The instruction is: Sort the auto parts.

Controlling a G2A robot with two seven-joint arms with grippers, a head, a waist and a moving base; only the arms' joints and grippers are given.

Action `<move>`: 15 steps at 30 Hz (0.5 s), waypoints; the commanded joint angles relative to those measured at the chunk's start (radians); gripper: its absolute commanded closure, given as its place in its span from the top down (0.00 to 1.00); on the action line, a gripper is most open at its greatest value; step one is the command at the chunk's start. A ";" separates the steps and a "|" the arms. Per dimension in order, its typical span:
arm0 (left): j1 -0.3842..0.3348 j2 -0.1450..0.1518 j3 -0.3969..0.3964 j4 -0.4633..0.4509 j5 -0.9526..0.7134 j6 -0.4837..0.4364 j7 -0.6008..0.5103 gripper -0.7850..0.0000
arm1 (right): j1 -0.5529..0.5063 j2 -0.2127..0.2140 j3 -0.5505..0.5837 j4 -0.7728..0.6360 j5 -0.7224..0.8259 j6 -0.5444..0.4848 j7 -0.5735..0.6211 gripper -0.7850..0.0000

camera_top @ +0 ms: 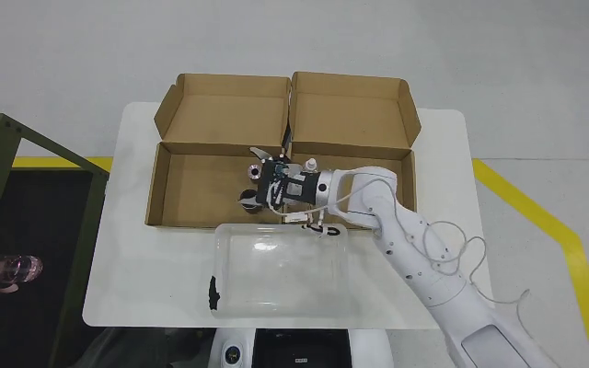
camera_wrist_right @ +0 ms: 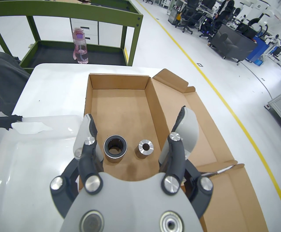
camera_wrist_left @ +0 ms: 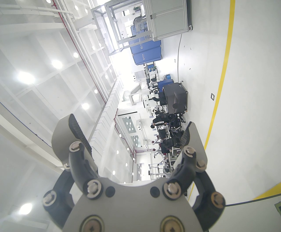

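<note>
Over the left cardboard box, close to the side that meets the right cardboard box: right gripper, fingers spread wide, pinching nothing. Between those fingers as seen from the wrist, standing on the box floor side by side but apart: a dark ring with a bright rim, nearer the finger on the tray side, and a silver sleeve with a hole down through its top. Hard to tell whether hanging above the two parts or down at their level; probably above, touching neither.

Both boxes open, lids folded back away from the robot, set wall to wall on the white table. Just in front of the boxes, toward the robot, a clear plastic tray, with a small black scrap at its near left corner (nature unclear).

Elsewhere, left gripper turned up toward the hall ceiling, fingers likewise spread, nothing between them.

Off the table to the left, a green cart carrying a pink water bottle.
</note>
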 commanded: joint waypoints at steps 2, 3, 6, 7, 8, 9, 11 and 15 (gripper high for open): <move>0.000 0.000 0.000 0.000 0.000 0.000 0.000 1.00 | -0.059 0.016 0.050 -0.056 -0.013 0.004 -0.003 0.94; 0.000 0.000 0.000 0.000 0.000 0.000 0.000 1.00 | -0.079 0.021 0.064 -0.071 -0.019 0.003 -0.005 0.99; 0.000 0.000 0.000 0.000 0.000 0.000 0.000 1.00 | -0.141 0.035 0.109 -0.107 -0.027 0.018 -0.021 1.00; 0.000 0.000 0.000 0.000 0.000 0.000 0.000 1.00 | -0.162 0.039 0.126 -0.118 -0.033 0.025 -0.028 1.00; 0.000 0.000 0.000 0.000 0.000 0.000 0.000 1.00 | -0.184 0.044 0.143 -0.131 -0.038 0.032 -0.039 1.00; 0.000 0.000 0.000 0.000 0.000 0.000 0.000 1.00 | -0.206 0.049 0.160 -0.145 -0.043 0.039 -0.051 1.00; 0.000 0.000 0.000 0.000 0.000 0.000 0.000 1.00 | -0.252 0.058 0.195 -0.175 -0.057 0.056 -0.074 1.00; 0.000 0.000 0.000 0.000 0.000 0.000 0.000 1.00 | -0.344 0.074 0.264 -0.228 -0.080 0.085 -0.110 1.00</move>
